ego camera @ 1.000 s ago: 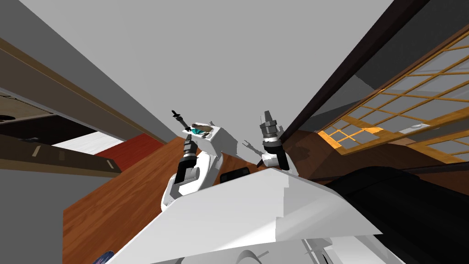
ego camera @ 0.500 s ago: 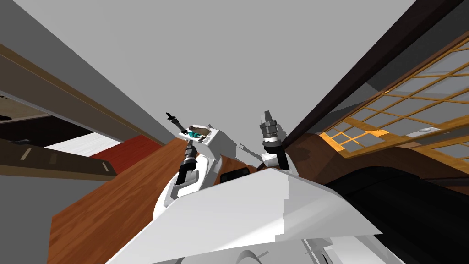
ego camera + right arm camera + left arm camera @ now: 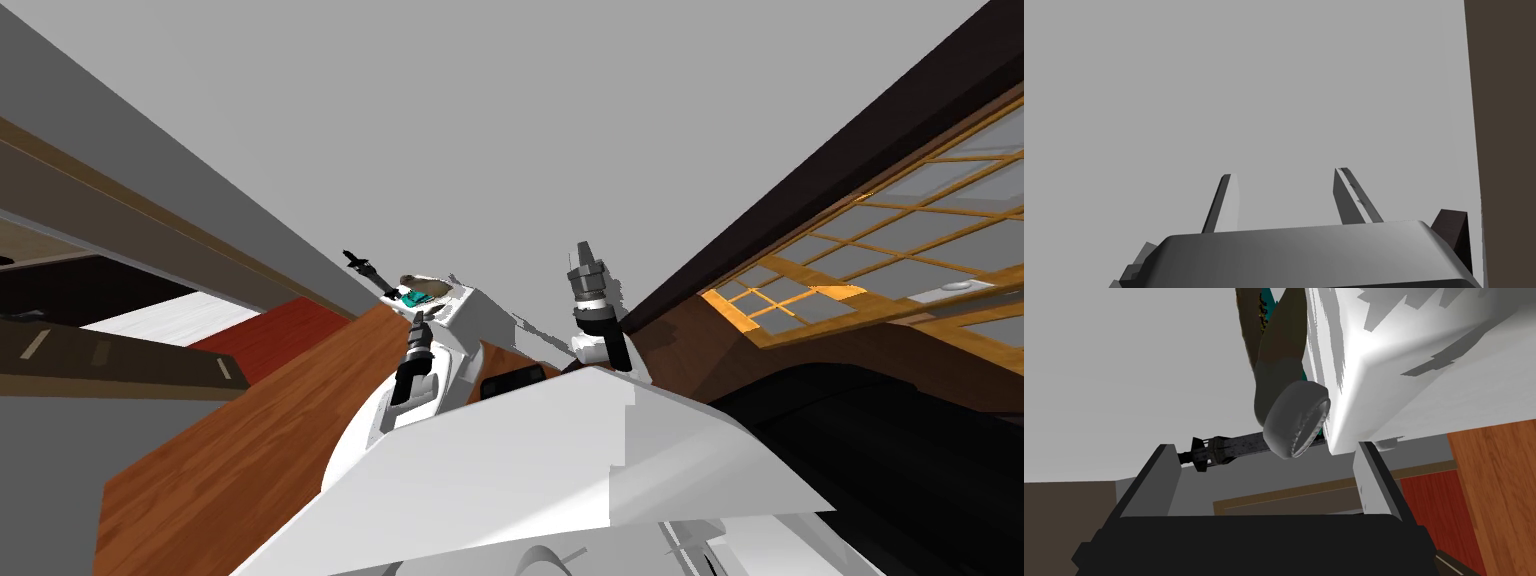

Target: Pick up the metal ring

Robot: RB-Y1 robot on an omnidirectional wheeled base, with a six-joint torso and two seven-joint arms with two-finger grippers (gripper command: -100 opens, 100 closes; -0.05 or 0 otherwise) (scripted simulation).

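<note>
In the left wrist view a grey round ring point(image 3: 1296, 420) with a toothed rim hangs off the edge of a white block point(image 3: 1404, 358). Brown and teal shapes lie behind the ring. My left gripper point(image 3: 1265, 448) is open and points at the ring, which sits just beyond the fingertips, apart from them and nearer the finger point(image 3: 1369, 480) on the block's side. A dark rod-like object point(image 3: 1224, 450) juts out beside the ring. In the head view the left gripper point(image 3: 412, 315) reaches up to the white block point(image 3: 470, 310). My right gripper point(image 3: 583, 250) is raised, open and holding nothing.
A reddish wooden floor point(image 3: 240, 440) runs under the block, with a red surface point(image 3: 270, 325) beyond it. Dark furniture point(image 3: 110, 350) stands on the left. A wooden lattice window point(image 3: 880, 250) and a dark frame point(image 3: 800, 180) stand on the right. The dark rod point(image 3: 358, 264) sticks out left of the block.
The head view has rolled and shifted, so I have moved. My left gripper sits slightly lower and farther right in that view. The right arm holds its pose.
</note>
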